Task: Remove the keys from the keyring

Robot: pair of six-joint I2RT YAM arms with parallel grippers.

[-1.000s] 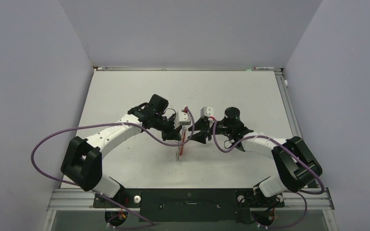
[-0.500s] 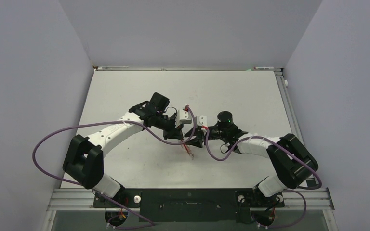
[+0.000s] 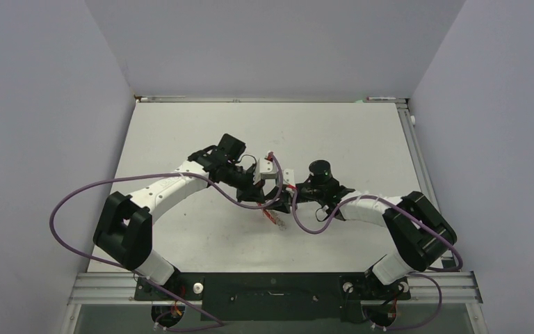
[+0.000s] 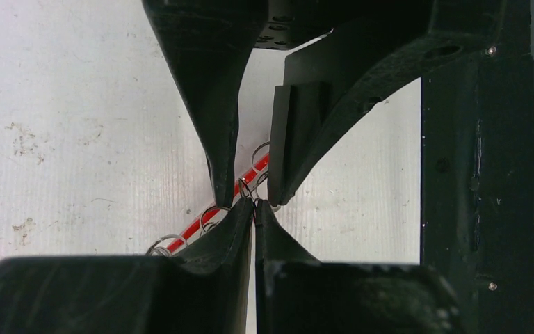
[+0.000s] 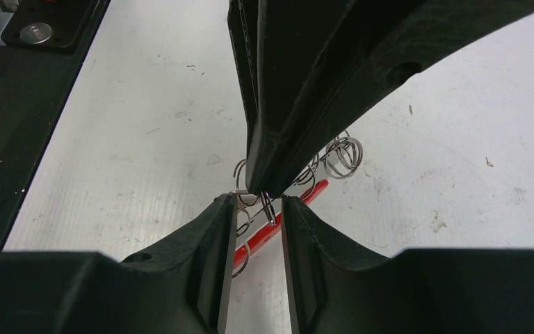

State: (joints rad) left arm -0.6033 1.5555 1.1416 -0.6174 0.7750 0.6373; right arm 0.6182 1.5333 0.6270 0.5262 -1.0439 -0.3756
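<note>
The left claw and right claw are meeting tip to tip in the top view. The right arm has been sliding leftward, and the keyring is trailing just beside them, nearer the bases. At the left wrist, that claw is pinching a wire loop by the red strap. At the right wrist, its fingers are standing spread astride the loops, probably readying a two-handed pry. The keys are not showing clearly.

Top camera: above and behind the arm bases, looking down on the whole table. Wrist cameras: each looks along its own fingers, well above the surface. I see both share the keyring; the left view faces the right gripper, the right view the left gripper.
</note>
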